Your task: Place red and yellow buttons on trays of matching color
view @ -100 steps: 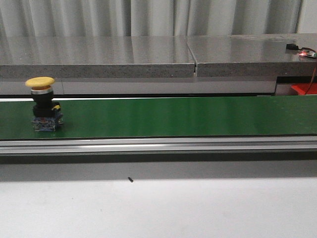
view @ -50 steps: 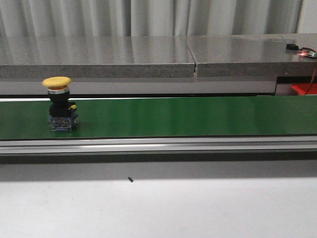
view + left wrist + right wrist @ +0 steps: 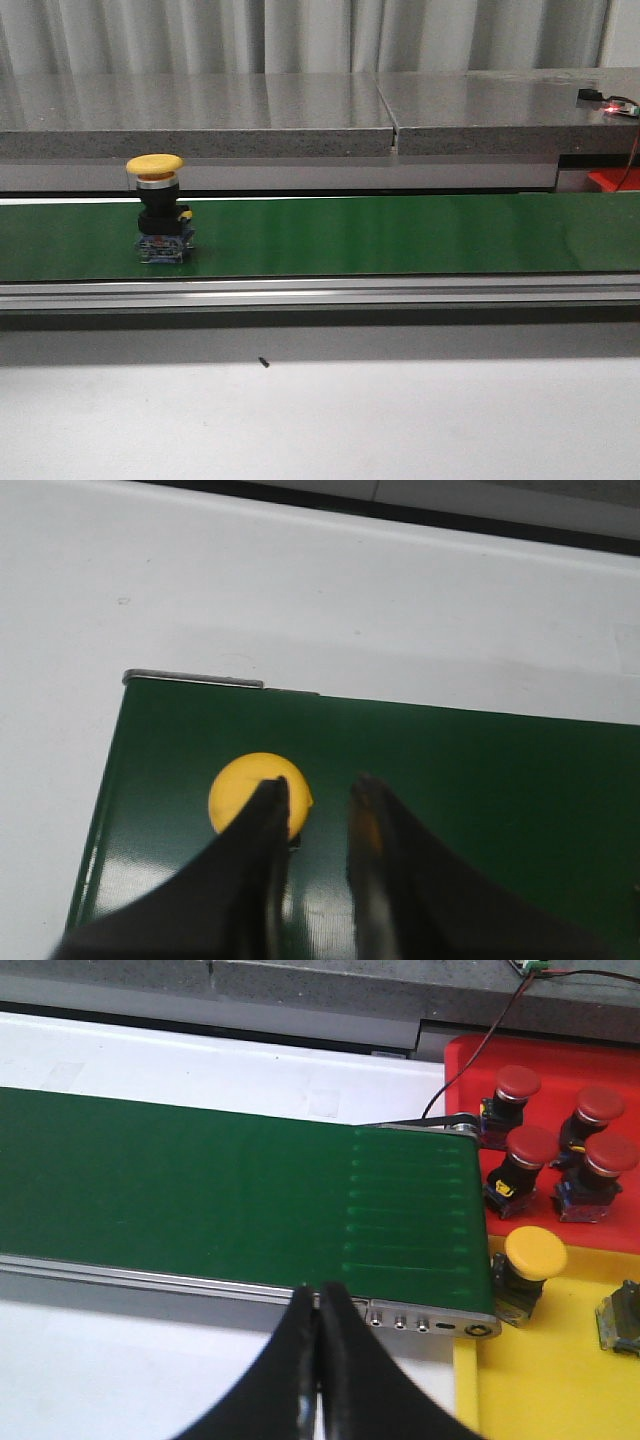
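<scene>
A yellow button [image 3: 158, 215] with a black and blue base stands upright on the green belt [image 3: 400, 235], left of centre. From above, its yellow cap [image 3: 245, 792] shows partly behind one finger of my left gripper [image 3: 318, 785], which hangs open over the belt with nothing between its fingers. My right gripper [image 3: 318, 1295] is shut and empty above the belt's near rail. Beyond the belt's end, several red buttons [image 3: 528, 1150] sit on the red tray [image 3: 465, 1070]. Another yellow button [image 3: 533, 1257] lies on the yellow tray [image 3: 540, 1380]. Neither gripper shows in the front view.
A grey stone ledge [image 3: 300, 115] runs behind the belt, with a small board and wires [image 3: 620, 108] at its right end. A metal rail [image 3: 320, 292] edges the belt in front, then white table [image 3: 320, 420]. A grey part [image 3: 622, 1320] lies on the yellow tray.
The yellow button has travelled to the right along the belt, from the far left towards the centre. Nothing else in the front view has moved.
</scene>
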Controlling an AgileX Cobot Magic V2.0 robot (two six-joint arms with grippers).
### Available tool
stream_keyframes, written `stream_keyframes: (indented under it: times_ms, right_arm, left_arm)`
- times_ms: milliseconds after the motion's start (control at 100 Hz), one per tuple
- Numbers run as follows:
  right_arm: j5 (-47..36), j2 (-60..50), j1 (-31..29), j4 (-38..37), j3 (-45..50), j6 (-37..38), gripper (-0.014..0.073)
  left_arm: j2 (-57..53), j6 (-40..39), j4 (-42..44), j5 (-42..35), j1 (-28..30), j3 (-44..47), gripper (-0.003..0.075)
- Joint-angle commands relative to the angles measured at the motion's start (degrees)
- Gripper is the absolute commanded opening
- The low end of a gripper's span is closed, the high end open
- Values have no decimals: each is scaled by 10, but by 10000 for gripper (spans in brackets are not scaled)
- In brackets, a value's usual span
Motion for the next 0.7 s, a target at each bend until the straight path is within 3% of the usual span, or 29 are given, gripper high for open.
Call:
stream_keyframes:
  times_ms: [0,270,460,690]
  right_arm:
    - [-47,0,0,9,-15,-3,-67]
    - [-29,1,0,37,-16,-3,-67]
    - [-18,19,3,39,-18,-3,-67]
    - [30,115,48,39,-97,-8,-67]
  left_arm:
    - [-41,12,-4,-9,-20,-15,-18]
    - [-139,12,-4,-5,-72,43,-20]
    - [-235,12,-8,6,-78,116,-20]
    - [-335,12,-7,5,-78,184,-20]
